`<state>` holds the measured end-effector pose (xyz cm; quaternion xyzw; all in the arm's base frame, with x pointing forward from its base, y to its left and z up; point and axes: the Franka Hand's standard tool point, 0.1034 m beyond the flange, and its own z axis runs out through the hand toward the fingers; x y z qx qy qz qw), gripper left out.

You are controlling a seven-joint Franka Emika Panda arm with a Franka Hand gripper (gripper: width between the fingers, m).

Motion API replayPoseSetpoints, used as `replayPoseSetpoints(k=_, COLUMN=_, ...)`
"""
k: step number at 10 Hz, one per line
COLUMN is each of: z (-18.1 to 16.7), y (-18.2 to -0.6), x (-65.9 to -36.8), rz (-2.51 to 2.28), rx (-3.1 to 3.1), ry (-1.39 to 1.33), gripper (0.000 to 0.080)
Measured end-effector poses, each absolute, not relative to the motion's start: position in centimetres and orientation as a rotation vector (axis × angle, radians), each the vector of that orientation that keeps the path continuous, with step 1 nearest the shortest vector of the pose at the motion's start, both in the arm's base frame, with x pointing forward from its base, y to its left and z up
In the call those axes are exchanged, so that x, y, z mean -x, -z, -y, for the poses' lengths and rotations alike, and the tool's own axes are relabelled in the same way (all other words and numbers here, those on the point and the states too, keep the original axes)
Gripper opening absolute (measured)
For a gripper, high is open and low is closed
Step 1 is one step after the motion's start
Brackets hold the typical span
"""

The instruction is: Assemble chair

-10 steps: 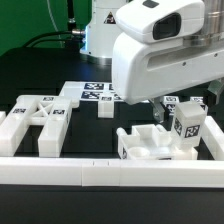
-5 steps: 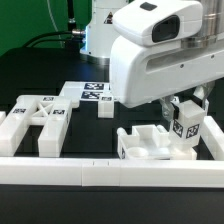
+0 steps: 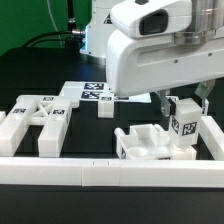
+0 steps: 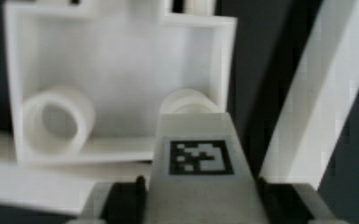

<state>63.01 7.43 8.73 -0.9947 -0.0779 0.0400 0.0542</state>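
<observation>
Exterior view has the square post [image 3: 186,129] pinched upright in the gripper [image 3: 187,116], jaws drawn in narrow against its sides. It's at the exterior view's right end of the walled chair piece [image 3: 145,143]; can't tell whether its foot rests on anything. Wrist view shows the fingers [image 4: 123,205] either side of the post's tag, with that walled piece and its two round holes beyond. Off toward the exterior view's left sit the H-shaped frames [image 3: 35,120] and a small white block [image 3: 106,109], with the marker board [image 3: 94,93] behind them. The border rail [image 3: 100,172] runs along the front.

Exterior camera, low and close, faces the gripper [image 3: 186,118]; wrist camera peers down between its jaws. Both catch the post [image 3: 187,131].
</observation>
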Motion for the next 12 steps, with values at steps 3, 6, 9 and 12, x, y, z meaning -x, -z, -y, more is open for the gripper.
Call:
replayPoseSetpoints(k=3, z=-8.3, y=-8.7, x=-63.2, rz=-0.168, rx=3.030, ry=-0.073, gripper=0.0287)
replayPoseSetpoints(k=6, z=-9.0, y=-8.7, x=-63.6, rz=-0.566, rx=2.965, ry=-0.029, gripper=0.0287)
replayPoseSetpoints(k=9, z=-9.3, y=-8.7, x=-63.6, rz=-0.783, rx=2.907, ry=-0.048, gripper=0.0287)
replayPoseSetpoints(k=12, z=-10.1, y=-8.7, x=-63.8, rz=-1.146, rx=2.757, ry=-0.040, gripper=0.0287)
